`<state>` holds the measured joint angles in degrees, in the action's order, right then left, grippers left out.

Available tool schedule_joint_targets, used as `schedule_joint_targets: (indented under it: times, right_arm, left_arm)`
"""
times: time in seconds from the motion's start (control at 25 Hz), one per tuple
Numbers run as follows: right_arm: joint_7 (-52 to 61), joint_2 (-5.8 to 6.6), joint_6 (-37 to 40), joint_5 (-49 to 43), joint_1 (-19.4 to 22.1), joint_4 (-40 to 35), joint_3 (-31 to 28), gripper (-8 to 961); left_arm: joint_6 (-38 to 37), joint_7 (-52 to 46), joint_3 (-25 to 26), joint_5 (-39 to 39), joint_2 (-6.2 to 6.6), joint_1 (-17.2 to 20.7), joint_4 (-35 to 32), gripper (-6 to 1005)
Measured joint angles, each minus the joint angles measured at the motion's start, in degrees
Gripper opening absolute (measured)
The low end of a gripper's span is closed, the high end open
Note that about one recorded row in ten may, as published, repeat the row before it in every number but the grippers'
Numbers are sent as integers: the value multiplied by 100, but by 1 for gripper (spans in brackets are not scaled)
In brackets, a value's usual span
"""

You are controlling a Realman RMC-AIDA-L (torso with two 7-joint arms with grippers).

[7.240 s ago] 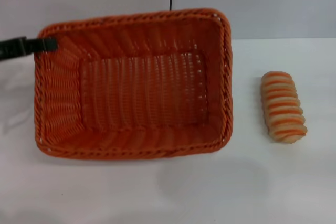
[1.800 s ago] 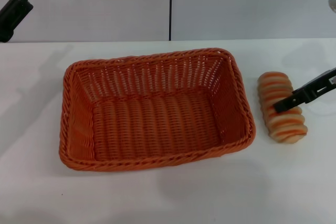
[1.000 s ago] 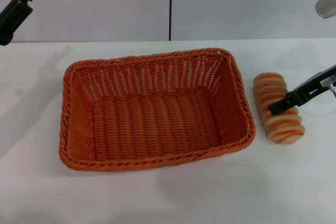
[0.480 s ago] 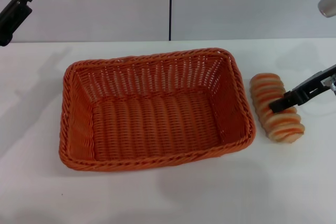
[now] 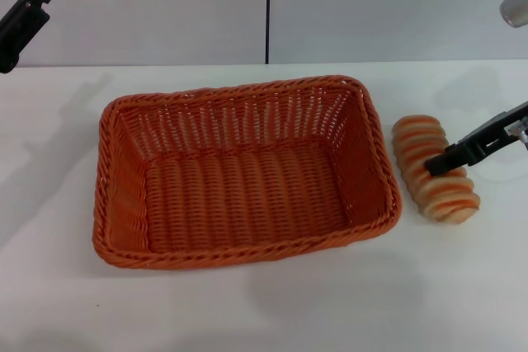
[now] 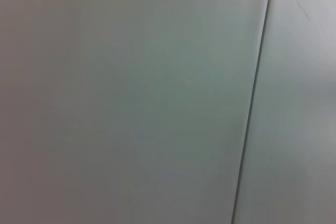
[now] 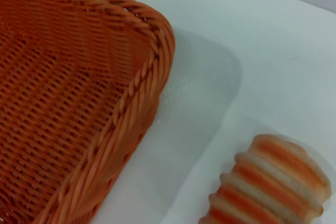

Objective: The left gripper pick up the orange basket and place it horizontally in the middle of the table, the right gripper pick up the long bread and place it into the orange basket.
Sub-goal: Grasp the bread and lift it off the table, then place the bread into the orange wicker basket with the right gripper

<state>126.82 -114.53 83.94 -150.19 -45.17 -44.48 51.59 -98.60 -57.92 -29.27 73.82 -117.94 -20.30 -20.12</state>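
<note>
While the basket point(image 5: 246, 172) sits flat on the white counter point(image 5: 272, 302), near its middle and with its long sides running left to right, the bread point(image 5: 435, 169) lies just beside the basket's right end, apart from it by a narrow strip of bare counter. The bread rests on the counter, angled so that its far end leans toward the basket and its near end points toward the counter's right edge. The basket holds nothing; its woven floor and sloping walls show all round under the braided rim.

The right gripper point(image 5: 450, 158) reaches in from the right edge, and its black fingertip lies across the middle of the bread, touching its top. Only one dark finger shows clearly, so whether the jaws are pinching the bread or merely set against it cannot be told. The right wrist view shows one corner of the basket point(image 7: 79, 103) and one end of the bread point(image 7: 273, 182) with white counter point(image 7: 252, 45) between them.

The left gripper point(image 5: 23, 7) hangs high at the far left corner, well apart from the basket, over the counter's back edge. Its black fingers show side by side with a gap between them, jaws spread and holding nothing.

The counter is plain, smooth and white, with soft shadows left of the basket and below it. Behind its far edge stands a pale grey wall point(image 5: 396, 6) split by a thin dark vertical seam point(image 5: 268, 10); the left wrist view shows only that wall point(image 6: 131, 98) and seam point(image 6: 252, 98).
</note>
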Motion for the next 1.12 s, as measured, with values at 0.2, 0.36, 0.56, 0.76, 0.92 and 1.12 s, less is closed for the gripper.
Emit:
schedule_joint_targets:
  times: [0.2, 0.36, 0.56, 0.76, 0.92, 1.12]
  right_arm:
    - [0, 1, 0, 22, 1, 0, -1, 373]
    - [2, 1, -13, 43, 41, -91, -89, 341]
    - [37, -40, 7, 213, 228, -491, -655, 301]
    - [100, -28, 61, 765, 571, -1012, -761, 238]
    - [259, -125, 27, 1195, 852, -1608, -884, 224]
    - [89, -368, -24, 2661, 1295, -2549, -910, 206]
  left_arm:
    - [-3, 0, 0, 0, 0, -7, 0, 808]
    - [-3, -6, 9, 0, 0, -16, 0, 808]
    - [-39, -10, 42, 0, 0, -13, 0, 808]
    - [-92, -30, 50, -3, 4, -5, -13, 808]
    - [-112, -69, 53, -5, 6, -9, -36, 808]
    - [-117, -76, 53, -7, 8, -11, -40, 808]
